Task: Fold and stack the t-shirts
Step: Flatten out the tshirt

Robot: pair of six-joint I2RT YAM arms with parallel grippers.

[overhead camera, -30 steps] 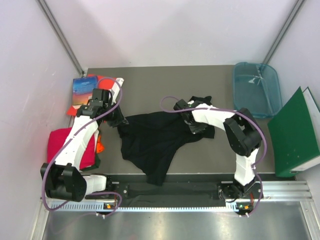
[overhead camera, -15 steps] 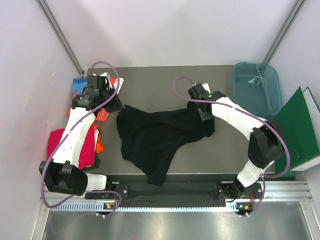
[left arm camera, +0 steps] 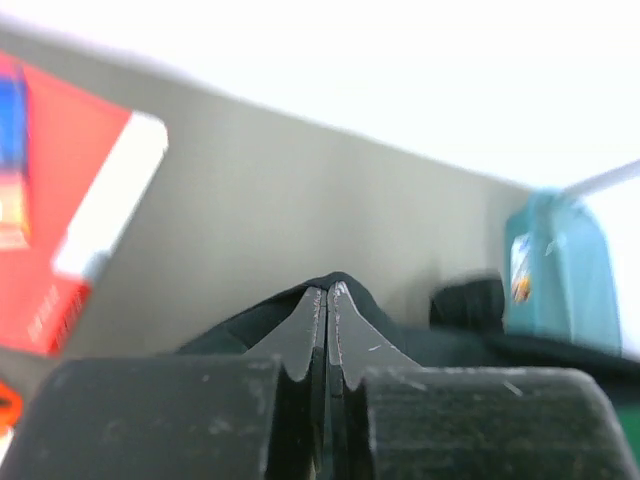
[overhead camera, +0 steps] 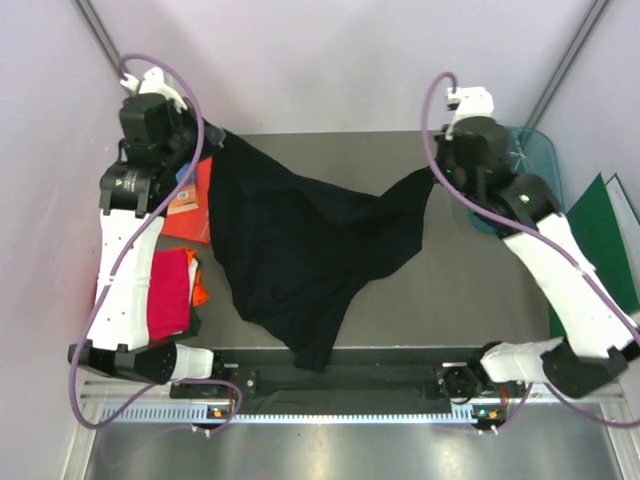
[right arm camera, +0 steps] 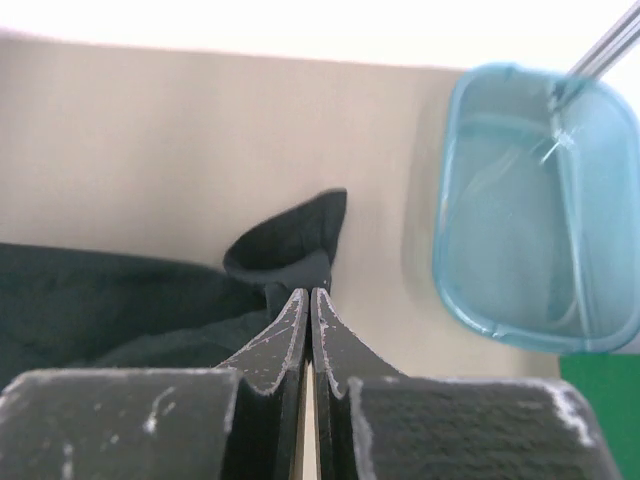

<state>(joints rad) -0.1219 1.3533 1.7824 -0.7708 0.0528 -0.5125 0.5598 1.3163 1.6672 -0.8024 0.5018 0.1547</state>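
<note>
The large black t-shirt [overhead camera: 290,250] hangs spread between both arms, its lower part trailing to the table's near edge. My left gripper [overhead camera: 212,143] is shut on its upper left corner; in the left wrist view the black cloth [left arm camera: 400,325] wraps the shut tips of the left gripper [left arm camera: 327,292]. My right gripper [overhead camera: 433,172] is shut on the upper right corner; in the right wrist view a black sleeve [right arm camera: 290,240] bunches at the tips of the right gripper [right arm camera: 308,294]. The crimson-pink t-shirt [overhead camera: 168,295] lies folded at the left edge.
A flat red sheet [overhead camera: 188,208] lies at the back left beside the left arm. A blue plastic bin [overhead camera: 535,160] sits at the back right, with a green binder [overhead camera: 600,240] leaning by it. An orange item [overhead camera: 200,293] sits by the pink shirt.
Both arms rose, moving back and apart. The black t-shirt went from a crumpled heap to a sheet stretched between the two grippers.
</note>
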